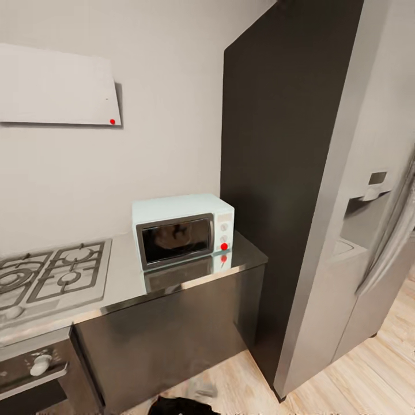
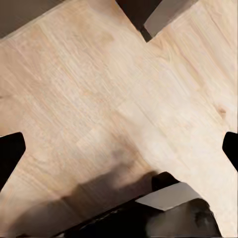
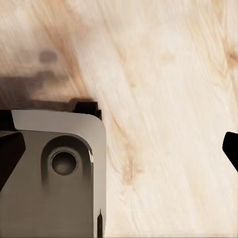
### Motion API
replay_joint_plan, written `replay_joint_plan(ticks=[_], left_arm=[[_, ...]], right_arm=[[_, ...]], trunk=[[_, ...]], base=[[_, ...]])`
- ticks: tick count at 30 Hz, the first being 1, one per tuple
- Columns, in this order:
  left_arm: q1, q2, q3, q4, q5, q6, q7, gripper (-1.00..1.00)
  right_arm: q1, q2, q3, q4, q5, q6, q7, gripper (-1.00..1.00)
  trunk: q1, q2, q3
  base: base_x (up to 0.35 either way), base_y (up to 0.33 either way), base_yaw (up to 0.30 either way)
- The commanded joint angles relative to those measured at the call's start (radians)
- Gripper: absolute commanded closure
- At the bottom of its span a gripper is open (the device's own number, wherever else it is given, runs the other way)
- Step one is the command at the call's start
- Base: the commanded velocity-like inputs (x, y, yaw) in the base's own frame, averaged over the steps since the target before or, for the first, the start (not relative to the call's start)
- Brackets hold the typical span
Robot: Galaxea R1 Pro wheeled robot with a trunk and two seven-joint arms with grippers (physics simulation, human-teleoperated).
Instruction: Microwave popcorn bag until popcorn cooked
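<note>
Your left gripper (image 2: 119,148) hangs over the light wood floor (image 2: 99,89) in the left wrist view, its dark fingertips (image 2: 10,151) at the two side edges of the frame, spread wide with nothing between them. At the bottom of that frame you can see part of the robot's dark base (image 2: 163,218) and its shadow, and at the top centre a corner of a dark cabinet foot (image 2: 148,15).

Your right gripper (image 3: 119,148) is likewise spread wide and empty in the right wrist view, one fingertip (image 3: 230,146) at each side edge, above the same pale floor (image 3: 168,89). A grey metal plate of the robot's base (image 3: 54,168) with a round hole sits in the lower left.

From the head view you face the mint-blue microwave (image 1: 183,229) at frame centre, door closed, standing on the grey countertop (image 1: 124,276) against the wall. The steel gas hob (image 1: 52,271) lies at the left edge, the white hood (image 1: 57,86) is in the upper left, and a tall dark cabinet (image 1: 276,173) and grey fridge (image 1: 369,219) fill the right. An oven knob (image 1: 41,364) shows at lower left.
</note>
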Motion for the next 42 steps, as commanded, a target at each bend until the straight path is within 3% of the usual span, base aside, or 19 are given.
replay_joint_plan(ticks=[1, 2, 4, 6, 8, 10, 13, 16, 26, 42], left_arm=[[-0.001, 0.000, -0.001, 0.108, 0.028, -0.008, -0.003, -1.00], [-0.001, 0.000, -0.001, 0.178, 0.047, -0.030, -0.004, -1.00], [-0.001, -0.001, 0.000, 0.473, 0.139, -0.200, -0.006, -1.00], [0.004, -0.002, 0.001, 0.626, 0.197, -0.296, -0.006, -1.00], [0.009, 0.008, 0.001, 0.681, 0.245, -0.363, -0.007, -1.00], [0.037, 0.015, 0.001, 0.691, 0.257, -0.380, -0.007, -1.00], [0.078, 0.037, 0.001, 0.697, 0.293, -0.491, -0.007, -1.00], [0.086, 0.046, 0.001, 0.697, 0.314, -0.521, -0.007, -1.00], [0.088, 0.048, 0.000, 0.696, 0.321, -0.533, -0.007, -1.00], [0.088, 0.047, 0.000, 0.696, 0.320, -0.532, -0.007, -1.00]], right_arm=[[-0.001, -0.001, -0.009, 0.003, 0.008, -0.004, 0.001, -1.00], [-0.001, -0.001, -0.009, 0.003, 0.008, -0.004, 0.001, -1.00], [-0.001, 0.000, -0.009, 0.003, 0.008, -0.003, 0.001, -1.00], [-0.001, -0.004, -0.009, 0.003, 0.008, -0.003, 0.001, -1.00], [-0.001, -0.005, -0.008, 0.003, 0.008, -0.004, 0.001, -1.00], [0.003, -0.004, -0.007, 0.003, 0.008, -0.005, 0.001, -1.00], [0.016, -0.002, -0.006, 0.003, 0.009, -0.007, 0.001, -1.00], [0.017, -0.004, -0.006, 0.003, 0.009, -0.008, 0.001, -1.00], [0.017, 0.000, -0.005, 0.003, 0.009, -0.001, 0.001, -1.00], [0.017, -0.001, -0.005, 0.003, 0.009, -0.006, 0.001, -1.00]], trunk=[[0.000, -0.001, -0.001], [0.000, -0.001, -0.001], [0.000, -0.001, -0.001], [0.000, -0.001, -0.001], [0.000, -0.001, -0.001], [0.000, -0.001, -0.001], [0.000, -0.001, -0.001], [0.000, -0.001, -0.001], [0.000, -0.001, -0.001], [0.000, -0.001, -0.001]], base=[[-0.104, -0.021, 0.000], [-0.066, -0.013, 0.000], [-0.019, -0.004, 0.000], [-0.005, -0.001, 0.000], [-0.001, 0.000, 0.000], [0.000, 0.000, 0.000], [0.000, 0.000, 0.000], [0.000, 0.000, 0.000], [0.000, 0.000, 0.018], [0.000, 0.000, 0.257]])
